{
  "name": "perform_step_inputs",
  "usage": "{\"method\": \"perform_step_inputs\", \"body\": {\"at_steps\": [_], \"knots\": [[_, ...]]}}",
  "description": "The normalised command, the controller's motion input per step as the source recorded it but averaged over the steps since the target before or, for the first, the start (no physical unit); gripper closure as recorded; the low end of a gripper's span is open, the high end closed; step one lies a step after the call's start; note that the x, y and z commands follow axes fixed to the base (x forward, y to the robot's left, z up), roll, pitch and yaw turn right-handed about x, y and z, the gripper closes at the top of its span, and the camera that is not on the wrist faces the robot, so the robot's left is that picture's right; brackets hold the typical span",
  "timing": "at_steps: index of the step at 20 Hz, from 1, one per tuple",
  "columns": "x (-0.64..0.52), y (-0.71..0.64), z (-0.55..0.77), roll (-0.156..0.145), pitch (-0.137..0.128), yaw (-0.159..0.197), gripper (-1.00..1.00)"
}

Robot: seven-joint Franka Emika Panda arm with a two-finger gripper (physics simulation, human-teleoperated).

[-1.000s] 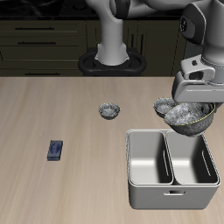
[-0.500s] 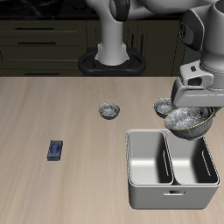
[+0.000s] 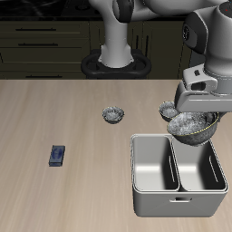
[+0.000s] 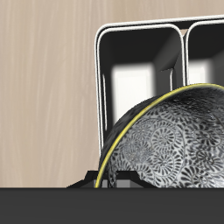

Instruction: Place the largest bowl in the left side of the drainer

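The largest bowl (image 3: 193,128), grey-blue and speckled with a yellow rim, hangs tilted in the air. My gripper (image 3: 201,112) is shut on its rim from above. The bowl is over the back edge of the drainer (image 3: 136,172), above its left side. In the wrist view the bowl (image 4: 171,140) fills the foreground, and both basins of the grey drainer (image 4: 101,79) lie beyond it. My fingertips show at the bowl's rim in the wrist view.
A mid-sized speckled bowl (image 3: 169,110) sits on the table just behind the drainer, close to the held bowl. A tiny speckled bowl (image 3: 113,114) stands near the table's middle. A small blue object (image 3: 58,155) lies far off toward the other side.
My gripper and the bowl have come forward and down a little, toward the drainer's back rim. Everything on the table has stayed in place.
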Motion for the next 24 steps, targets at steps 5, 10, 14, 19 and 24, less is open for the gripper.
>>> {"method": "perform_step_inputs", "body": {"at_steps": [5,10,14,19,24], "knots": [[-0.02,-0.03,0.05,0.004,-0.011,-0.002,1.0],[-0.03,-0.04,-0.03,-0.032,0.0,-0.001,-1.0],[0.01,-0.06,-0.06,-0.006,0.029,0.009,-1.0],[-0.01,-0.03,0.02,0.003,-0.004,0.002,-1.0],[0.02,-0.06,-0.02,-0.015,0.005,0.0,-1.0]]}}
